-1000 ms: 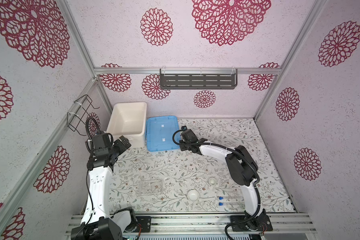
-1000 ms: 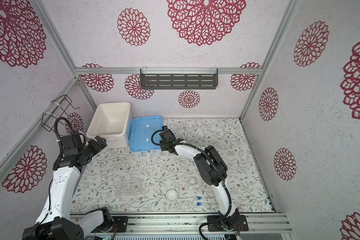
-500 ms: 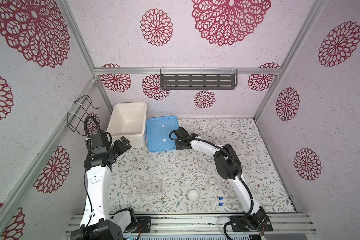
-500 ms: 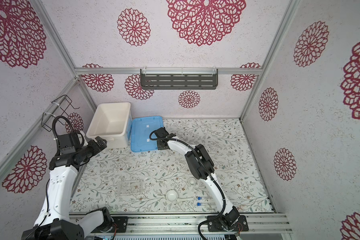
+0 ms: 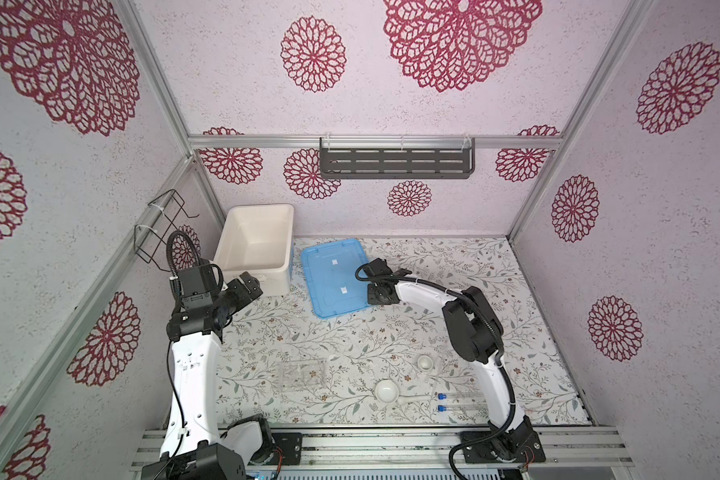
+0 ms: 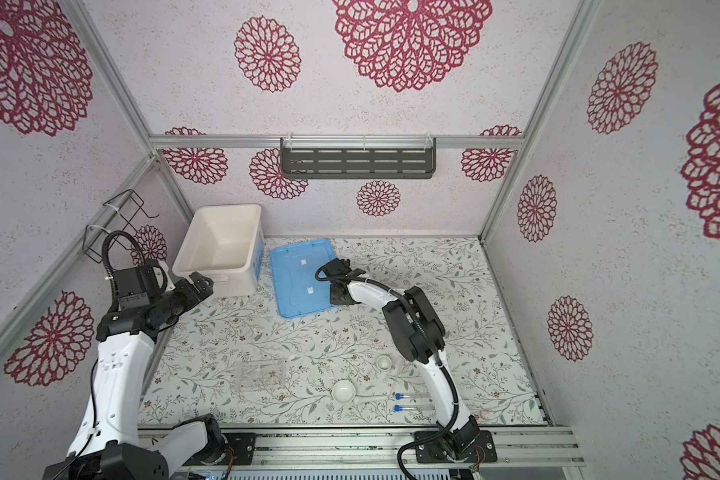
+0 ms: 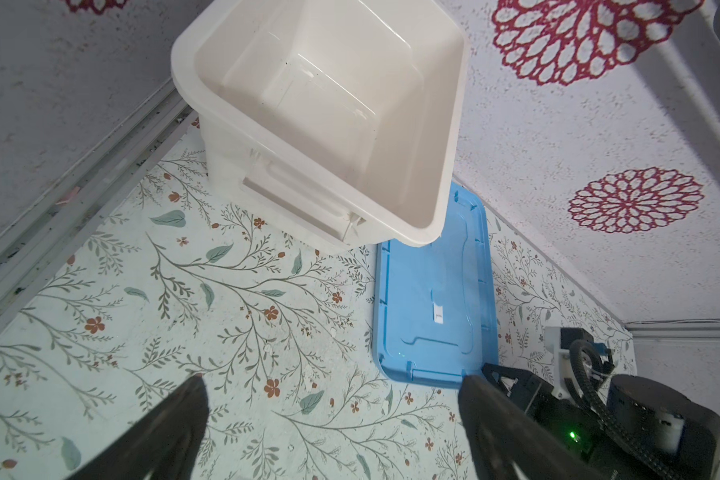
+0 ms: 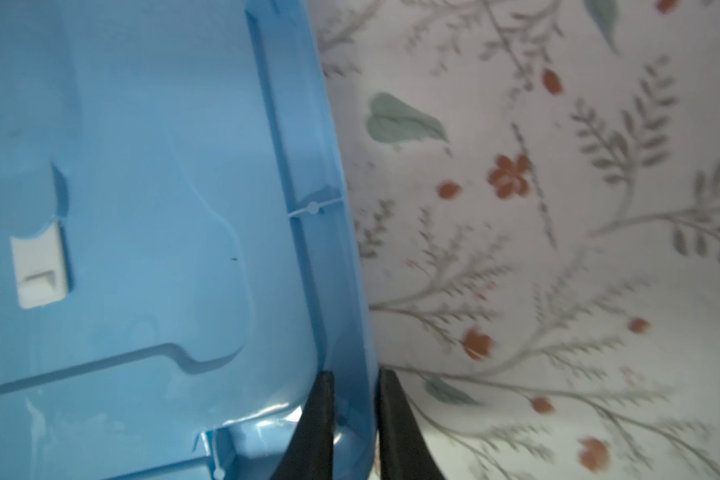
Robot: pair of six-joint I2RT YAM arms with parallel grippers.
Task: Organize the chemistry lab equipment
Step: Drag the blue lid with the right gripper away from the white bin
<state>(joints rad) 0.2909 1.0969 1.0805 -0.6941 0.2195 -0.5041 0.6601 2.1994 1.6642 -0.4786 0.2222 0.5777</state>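
Right gripper (image 8: 352,386) has its two dark fingers drawn narrow, pinching the raised rim of the blue lid (image 5: 333,282) at the lid's right edge, one finger inside the rim and one outside. The lid lies flat on the floral table (image 5: 350,332), just beside the white tub (image 5: 267,282) in the far left corner. Left gripper (image 7: 329,415) hangs with its jaws spread wide and nothing between them, near the front wall of the tub. Well apart from both grippers, the lab equipment lies along the front edge of the table. A far tube (image 5: 462,397) and a near tube (image 5: 462,409), thin and clear, lie side by side and parallel, with their long axes running across both top views and their blue caps pointing left. A white pestle (image 5: 414,400) lies on nearly the same axis, its thicker end towards the larger bowl (image 5: 386,391); whether they touch cannot be told. A smaller bowl (image 5: 425,363), also round and white, sits farther back. A clear rack (image 5: 302,374), almost see-through against the pattern, rests left of the bowls.
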